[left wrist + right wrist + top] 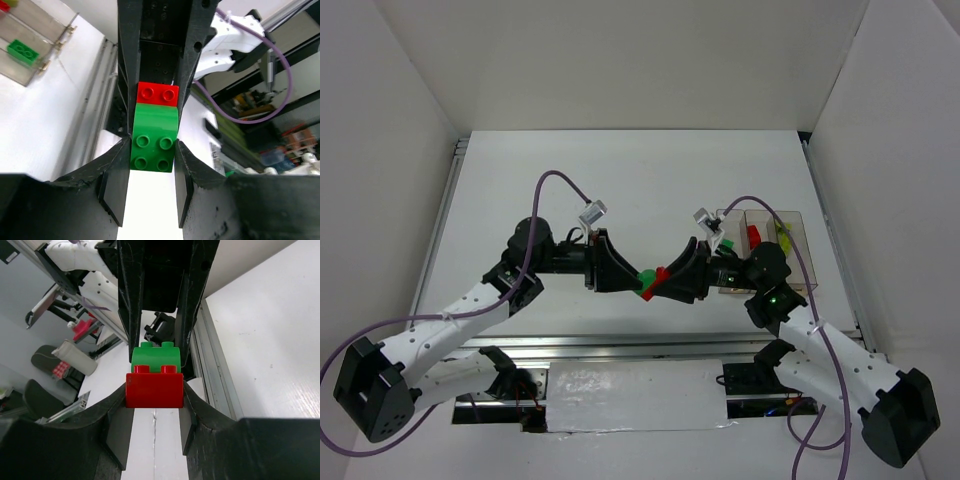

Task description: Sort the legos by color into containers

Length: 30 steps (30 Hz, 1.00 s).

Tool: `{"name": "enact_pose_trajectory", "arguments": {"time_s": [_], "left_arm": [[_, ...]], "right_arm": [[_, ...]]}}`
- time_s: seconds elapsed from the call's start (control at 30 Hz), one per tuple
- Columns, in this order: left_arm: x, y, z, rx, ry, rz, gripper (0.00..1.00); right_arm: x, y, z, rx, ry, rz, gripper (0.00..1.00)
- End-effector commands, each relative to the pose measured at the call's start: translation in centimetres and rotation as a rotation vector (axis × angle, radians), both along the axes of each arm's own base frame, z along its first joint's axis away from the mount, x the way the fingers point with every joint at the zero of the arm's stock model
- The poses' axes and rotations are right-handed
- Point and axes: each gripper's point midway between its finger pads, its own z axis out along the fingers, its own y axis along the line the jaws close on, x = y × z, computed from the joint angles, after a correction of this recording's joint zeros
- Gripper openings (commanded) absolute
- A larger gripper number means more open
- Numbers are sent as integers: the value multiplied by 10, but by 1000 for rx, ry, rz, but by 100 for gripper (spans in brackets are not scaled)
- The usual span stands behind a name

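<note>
A green lego (154,140) and a red lego (158,94) are stuck together and hang above the table's middle. My left gripper (152,152) is shut on the green lego (646,279). My right gripper (154,396) faces it, its pads pressed to both sides of the red lego (154,389), with the green lego (156,356) beyond. In the top view the left gripper (636,284) and right gripper (668,281) meet tip to tip where the green lego and red lego (662,273) join. The clear containers (798,262) stand at the right and hold a green lego (727,245), a red lego (752,236) and a yellow-green lego (783,238).
White walls close in the table on three sides. Metal rails (450,190) run along the left, right and near edges. A white plate (635,395) lies between the arm bases. The left wrist view shows the containers (40,35) at its top left with a green lego (22,51) inside.
</note>
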Motion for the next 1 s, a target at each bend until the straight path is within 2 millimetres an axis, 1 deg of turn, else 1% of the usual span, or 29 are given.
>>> {"name": "enact_pose_trajectory", "arguments": {"time_s": [0.0,0.03,0.07,0.1,0.13,0.2,0.23,0.3,0.33,0.37,0.4,0.43,0.47,0.5,0.53,0.57,0.6,0.63,0.67,0.7,0.73,0.77,0.8,0.83,0.87,0.9,0.93,0.97], "left_arm": [[14,3,8,11,-83,83,0],[17,5,8,20,-86,106,0],[18,9,6,41,-77,123,0],[24,12,10,46,-98,155,0],[25,16,13,44,-112,169,0],[30,22,16,42,-120,195,0],[29,24,19,35,-129,199,0],[31,28,22,30,-135,210,0],[32,29,23,31,-138,215,0],[33,30,23,35,-139,224,0],[34,32,21,47,-139,230,0],[37,34,20,56,-141,253,0],[40,36,16,78,-137,276,0],[46,39,16,106,-171,309,0],[53,48,-1,188,-123,378,0],[58,52,-8,227,-122,414,0],[63,57,-12,265,-141,443,0],[64,63,-23,314,-118,464,0],[70,68,-27,342,-124,502,0],[71,70,-31,356,-119,516,0],[71,72,-35,374,-109,524,0],[71,73,-36,381,-110,526,0],[70,74,-37,387,-110,524,0],[70,75,-39,395,-107,525,0],[69,76,-42,400,-106,525,0],[70,77,-43,404,-103,535,0],[70,78,-44,407,-100,538,0],[70,77,-46,408,-97,536,0]], "right_arm": [[1,-3,10,7,-129,-35,0],[2,-4,1,-26,-135,-44,0],[2,-7,0,-32,-152,-52,0],[0,-8,-4,-43,-159,-47,0],[0,-10,-10,-64,-163,-48,0],[-3,-13,-13,-75,-178,-41,0],[-3,-14,-18,-94,-172,-43,0],[-1,-17,-20,-106,-173,-63,0],[3,-19,-25,-128,-159,-93,0],[6,-22,-26,-138,-159,-115,0],[16,-28,-28,-151,-149,-169,0],[36,-39,-37,-207,-93,-294,0],[51,-50,-40,-241,-64,-397,0],[69,-63,-46,-285,-24,-513,0],[107,-104,-58,-377,94,-808,0],[122,-127,-67,-428,172,-947,0],[133,-151,-75,-475,241,-1068,0],[143,-185,-76,-504,340,-1210,0],[154,-209,-89,-558,404,-1312,0],[160,-226,-89,-564,434,-1383,0],[166,-251,-100,-587,508,-1476,0],[168,-275,-103,-616,530,-1597,0],[172,-289,-98,-603,549,-1678,0],[173,-300,-104,-640,579,-1738,0],[176,-308,-102,-646,582,-1789,0],[180,-318,-94,-644,573,-1846,0],[186,-320,-102,-681,593,-1850,0],[194,-321,-95,-681,593,-1858,0]]}}
